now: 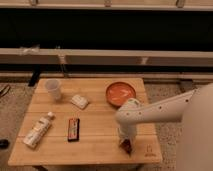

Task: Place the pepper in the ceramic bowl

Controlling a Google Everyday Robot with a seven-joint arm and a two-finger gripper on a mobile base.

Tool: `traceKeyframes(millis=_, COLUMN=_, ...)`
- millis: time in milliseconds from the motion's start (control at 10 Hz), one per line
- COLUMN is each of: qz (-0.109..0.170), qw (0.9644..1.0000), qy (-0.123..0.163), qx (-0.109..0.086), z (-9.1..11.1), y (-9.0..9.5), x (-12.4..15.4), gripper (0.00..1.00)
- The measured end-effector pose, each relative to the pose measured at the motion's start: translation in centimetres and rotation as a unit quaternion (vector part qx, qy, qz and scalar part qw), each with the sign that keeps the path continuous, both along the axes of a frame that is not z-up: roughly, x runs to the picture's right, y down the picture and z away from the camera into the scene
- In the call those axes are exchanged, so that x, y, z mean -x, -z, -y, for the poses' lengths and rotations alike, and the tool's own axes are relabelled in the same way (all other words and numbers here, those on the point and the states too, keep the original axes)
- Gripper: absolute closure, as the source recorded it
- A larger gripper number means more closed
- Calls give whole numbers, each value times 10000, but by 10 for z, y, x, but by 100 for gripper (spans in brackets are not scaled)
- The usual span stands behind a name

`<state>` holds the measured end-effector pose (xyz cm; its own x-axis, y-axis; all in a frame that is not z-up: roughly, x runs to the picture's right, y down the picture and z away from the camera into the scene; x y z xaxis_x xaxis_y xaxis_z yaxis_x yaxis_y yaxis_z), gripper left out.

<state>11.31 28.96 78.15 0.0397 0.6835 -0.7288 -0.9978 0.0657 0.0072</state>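
The pepper [127,147] is a small dark red piece lying on the wooden table [95,135] near its front right edge. My gripper [125,141] points down right over the pepper, which is partly hidden beneath it. I cannot tell whether the gripper is touching the pepper. The ceramic bowl [121,93] is round, shallow and orange-red. It stands at the back right of the table, well behind the gripper. My white arm [165,110] reaches in from the right.
A white translucent cup [53,89] stands at the back left. A small white packet [79,101] lies near the middle. A flat dark red-and-black bar [73,129] and a white bottle [38,131] lie at the front left. A railing and a dark wall run behind the table.
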Motion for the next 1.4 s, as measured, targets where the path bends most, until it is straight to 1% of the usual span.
traceKeyframes(millis=100, qz=-44, qw=10000, qy=3, qx=58, z=-1, y=1, x=-2, gripper=80)
traceKeyframes(millis=200, qz=-67, qw=9999, qy=27, qx=151, z=-4, y=3, x=-3, gripper=87)
traceKeyframes(millis=300, qz=-94, qw=9997, qy=80, qx=223, z=0, y=3, x=-7, gripper=96)
traceKeyframes(millis=400, qz=-108, qw=9995, qy=74, qx=281, z=16, y=1, x=-10, gripper=100)
traceKeyframes(millis=500, qz=-97, qw=9994, qy=101, qx=305, z=34, y=-4, x=-11, gripper=100)
traceKeyframes(millis=600, qz=-91, qw=9994, qy=139, qx=303, z=56, y=-10, x=-14, gripper=100)
traceKeyframes(millis=800, qz=-44, qw=9993, qy=264, qx=267, z=98, y=-26, x=-14, gripper=100)
traceKeyframes(millis=900, qz=-14, qw=9993, qy=266, qx=255, z=113, y=-33, x=-12, gripper=100)
traceKeyframes(millis=1000, qz=11, qw=9995, qy=229, qx=220, z=133, y=-45, x=-13, gripper=100)
traceKeyframes(millis=1100, qz=40, qw=9997, qy=172, qx=191, z=148, y=-54, x=-12, gripper=100)
traceKeyframes(millis=1300, qz=158, qw=9998, qy=99, qx=35, z=180, y=-68, x=-6, gripper=100)
traceKeyframes(millis=1400, qz=245, qw=9997, qy=30, qx=-77, z=202, y=-74, x=-5, gripper=100)
